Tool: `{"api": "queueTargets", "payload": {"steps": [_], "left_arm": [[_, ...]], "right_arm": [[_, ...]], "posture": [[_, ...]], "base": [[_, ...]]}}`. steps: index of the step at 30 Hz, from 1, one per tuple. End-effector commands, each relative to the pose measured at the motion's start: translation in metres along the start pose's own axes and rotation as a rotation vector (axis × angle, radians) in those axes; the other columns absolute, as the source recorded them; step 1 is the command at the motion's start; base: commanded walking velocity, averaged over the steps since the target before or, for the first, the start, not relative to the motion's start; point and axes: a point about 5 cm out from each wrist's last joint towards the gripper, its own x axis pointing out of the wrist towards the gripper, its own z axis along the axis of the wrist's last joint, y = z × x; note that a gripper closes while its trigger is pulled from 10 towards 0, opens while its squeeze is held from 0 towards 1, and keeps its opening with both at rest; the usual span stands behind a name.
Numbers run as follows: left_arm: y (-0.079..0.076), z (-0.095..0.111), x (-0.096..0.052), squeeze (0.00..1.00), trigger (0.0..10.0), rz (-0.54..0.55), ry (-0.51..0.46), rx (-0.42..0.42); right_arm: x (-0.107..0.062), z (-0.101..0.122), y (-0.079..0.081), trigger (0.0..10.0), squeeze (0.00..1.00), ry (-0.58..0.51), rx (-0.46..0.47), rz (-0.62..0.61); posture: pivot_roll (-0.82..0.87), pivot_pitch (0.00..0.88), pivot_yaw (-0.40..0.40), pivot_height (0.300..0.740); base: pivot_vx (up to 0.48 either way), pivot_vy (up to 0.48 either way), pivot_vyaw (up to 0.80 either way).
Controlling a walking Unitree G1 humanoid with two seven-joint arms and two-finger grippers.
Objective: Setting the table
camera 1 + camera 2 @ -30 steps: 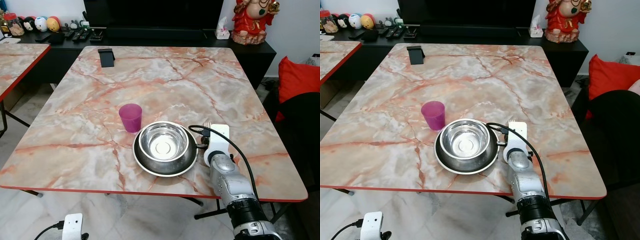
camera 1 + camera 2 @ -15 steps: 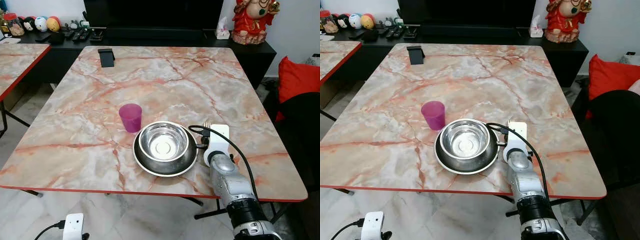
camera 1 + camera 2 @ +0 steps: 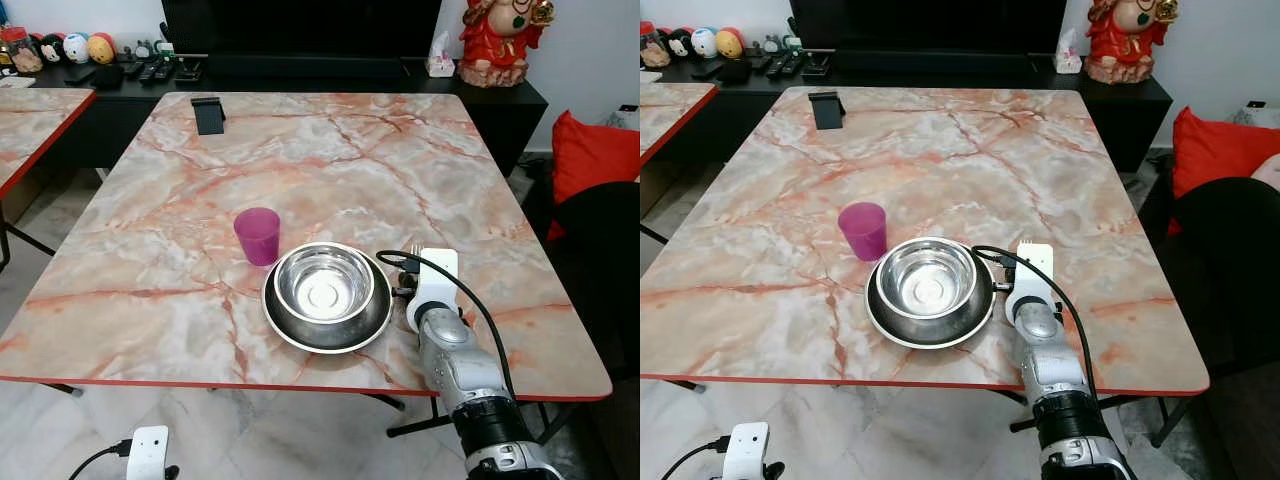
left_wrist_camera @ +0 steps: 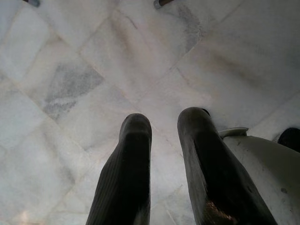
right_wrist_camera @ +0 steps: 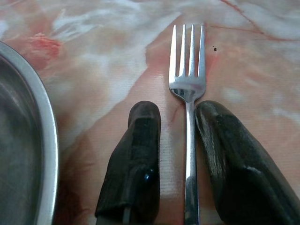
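We have our left gripper (image 4: 161, 136) hanging idle below the table edge at about 7 o'clock, fingers slightly parted over pale floor tiles (image 4: 70, 84), holding nothing.

Our right gripper (image 5: 178, 126) is the one at work, low over the pink-veined marble table (image 3: 330, 150) at about 5 o'clock. Its black fingers (image 5: 136, 154) are parted and straddle the handle of the silver four-tined fork (image 5: 187, 70). One finger looks to be touching the handle and the other shows a gap, so we read it as not clamped. The fork lies flat on the marble, tines pointing to 12 o'clock, just beside the right rim of the plate.

Next out: the shiny steel bowl (image 3: 324, 282) nested in the dark round steel plate (image 3: 300, 330), roughly at 6 o'clock. The translucent purple plastic cup (image 3: 258, 235) stands upright just beside the plate's rim at about 10 o'clock; we cannot tell if they touch. Far end of the table, about 11 o'clock: a small black stand (image 3: 208, 113).

Our judgement on the step: fork placement beside the plate, release stage. The fork looks squared to the setting and fully supported.

The next move calls for spreading the fingers a bit wider, then a straight lift or backing off along the handle axis, toward 6 o'clock. Avoid any sideways drift, which would nudge the fork or clip the plate rim at 9 o'clock of the gripper.
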Motion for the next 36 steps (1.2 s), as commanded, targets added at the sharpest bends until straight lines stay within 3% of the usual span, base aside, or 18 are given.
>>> {"api": "queueTargets", "payload": {"steps": [1, 18, 36], "left_arm": [[0.002, -0.002, 0.0, 0.0, 10.0, 0.004, 0.014, 0.007], [0.003, -0.003, 0.0, 0.0, 10.0, 0.005, 0.017, 0.008], [0.004, -0.003, -0.001, 0.0, 10.0, 0.005, 0.018, 0.008]], "right_arm": [[0.001, 0.003, 0.002, 10.0, 0.0, -0.008, 0.006, 0.006], [0.0, 0.004, 0.014, 10.0, 0.0, -0.024, 0.001, 0.09], [0.002, 0.004, 0.001, 10.0, 0.0, -0.023, -0.013, -0.008]], "posture": [[0.04, 0.024, -0.01, 0.74], [0.04, 0.024, -0.009, 0.74], [0.04, 0.022, -0.009, 0.74]], "base": [[0.0, 0.0, 0.0], [0.0, 0.0, 0.0], [0.0, 0.0, 0.0]]}}
